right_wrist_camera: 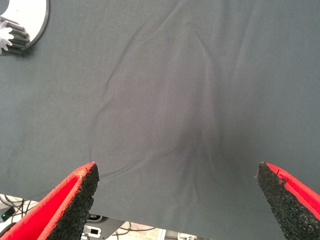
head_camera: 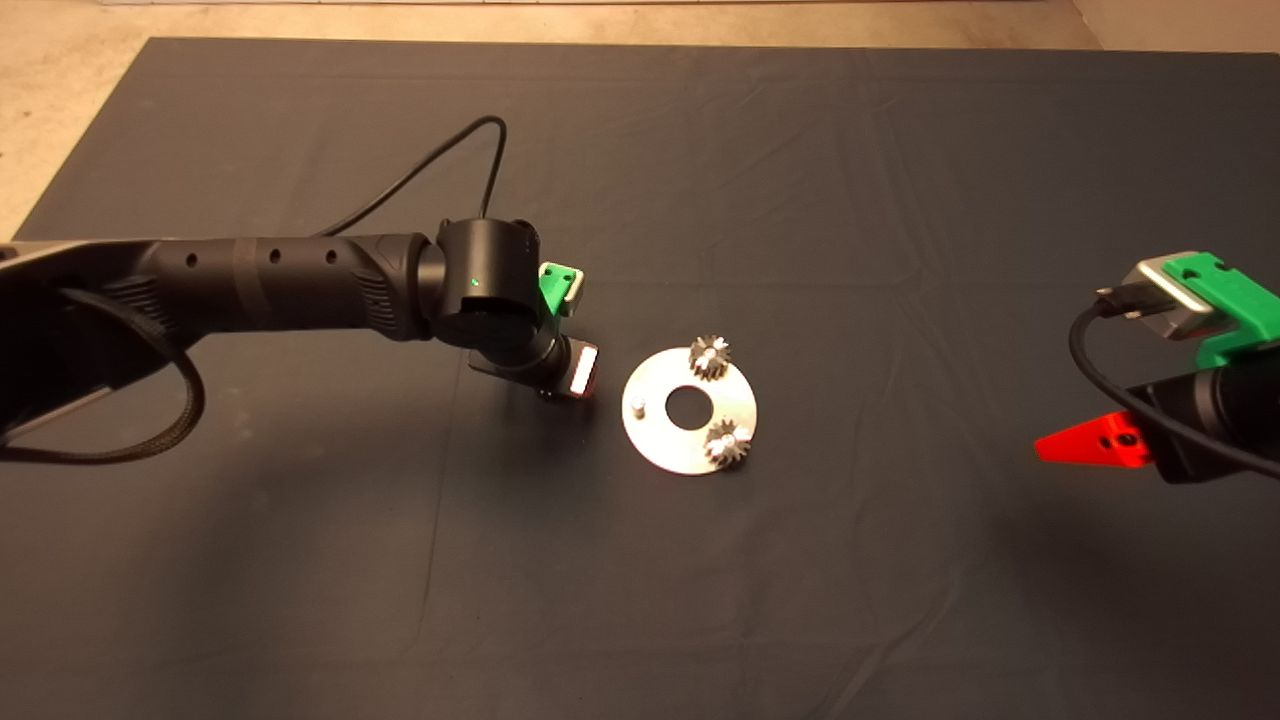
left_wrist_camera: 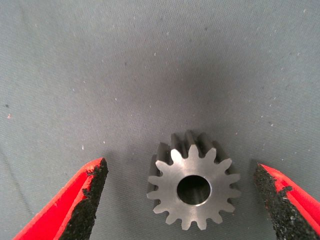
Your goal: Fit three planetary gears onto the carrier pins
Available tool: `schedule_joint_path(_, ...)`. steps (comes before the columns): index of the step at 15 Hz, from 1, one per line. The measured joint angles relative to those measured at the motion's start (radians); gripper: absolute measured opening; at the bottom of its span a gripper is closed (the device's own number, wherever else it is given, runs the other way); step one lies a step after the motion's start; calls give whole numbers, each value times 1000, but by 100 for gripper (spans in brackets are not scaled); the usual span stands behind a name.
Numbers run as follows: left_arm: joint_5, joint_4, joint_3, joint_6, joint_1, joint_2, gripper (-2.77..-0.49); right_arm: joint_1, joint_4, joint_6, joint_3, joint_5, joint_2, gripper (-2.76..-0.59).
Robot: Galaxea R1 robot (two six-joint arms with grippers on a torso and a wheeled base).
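The third planetary gear (left_wrist_camera: 193,188), lying flat on the mat (left_wrist_camera: 150,75) beside the disc (head_camera: 660,440), is being straddled by the left gripper (left_wrist_camera: 180,195), fingers spread; being small, rigid, likely slippery steel, it is best pinched across opposite teeth.

Mat (head_camera: 700,600): dark grey cloth, spread flat over most of the worktop, with shallow creases and wrinkles.
Mat surface up close (left_wrist_camera: 150,75): fine weave, dotted with pale specks of lint.
Floor (head_camera: 60,90): pale beige, showing beyond the mat's far and left edges.
Beyond the mat's edge (right_wrist_camera: 125,231): black cables and light-coloured equipment, too small to identify.
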Motion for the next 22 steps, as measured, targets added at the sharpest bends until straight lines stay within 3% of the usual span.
schedule_joint_path(15,0,16,-1,1,0,0,-177,0,1,-1,1,0,0,-100)
schedule_joint_path(22,-8,18,2,0,14,0,-216,1,1,-6,1,0,-8,-100)
